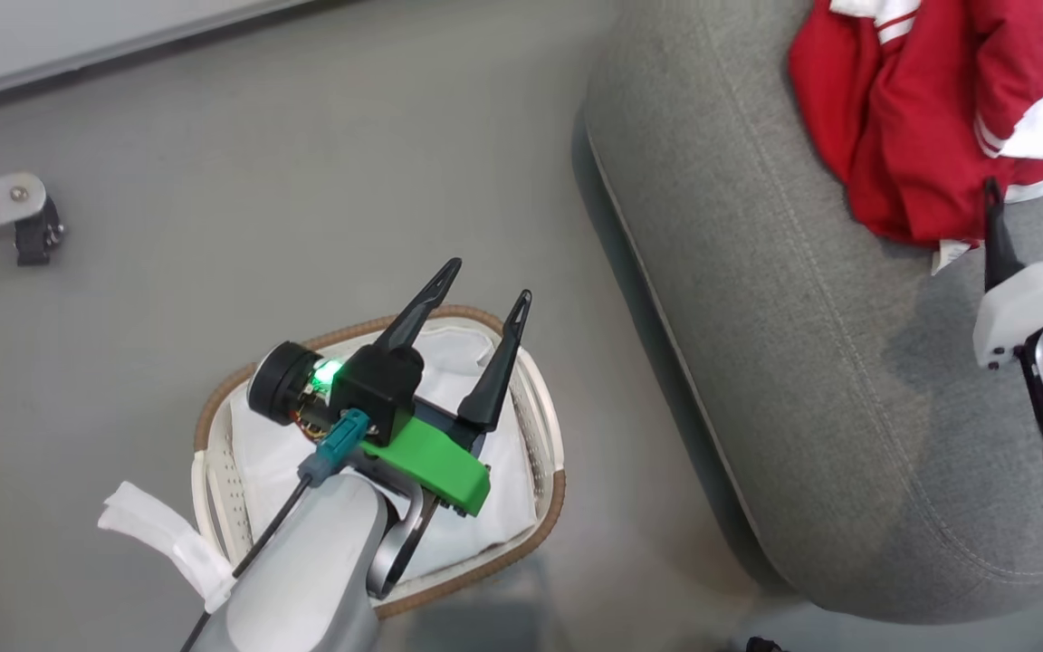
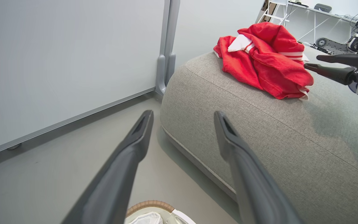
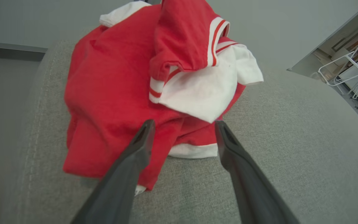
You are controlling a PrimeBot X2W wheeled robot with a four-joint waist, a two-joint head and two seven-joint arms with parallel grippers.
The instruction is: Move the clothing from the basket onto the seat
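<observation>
White liner (image 1: pixel 503 471): plain cloth, crumpled and slack inside the basket (image 1: pixel 559 493). No red in the part you can see, but your left forearm hides the middle.
basket shell: white perforated plastic sides, brown woven rim, oval. It stands on the floor (image 1: pixel 304 181) just off the seat's seamed edge.
left gripper (image 1: pixel 490 279): hangs above the basket, jaws spread wide, nothing in them.
floor: smooth, matt grey.
seat (image 1: pixel 757 317): grey woven upholstery, coarse grain, rounded edges, one stitched seam along the edge. It probably grips cloth rather than letting it slide.
right gripper (image 3: pixel 184 123): over the seat, jaws spread wide, tips at the near hem of the heap. Nothing is pinched between them as far as you can see.
clothing (image 3: pixel 110 93): bright red heap on the seat, near its seamed edge, nothing overhanging. The number of pieces is not certain.
handling (judgement): light and limp, with no stiffness. Expect it to drape and trail when lifted. Not fragile, not slippery.
where to take hold (judgement): a raised fold on top of the heap, pinched through several layers, not a flat hem.
trim (image 3: pixel 214 40): thin red-and-white stripes edging white panels.
tag (image 3: pixel 140 189): small and white, at the near hem. Too slight to lift by.
wall panel (image 2: pixel 57 62): flat and pale, beyond the seat.
</observation>
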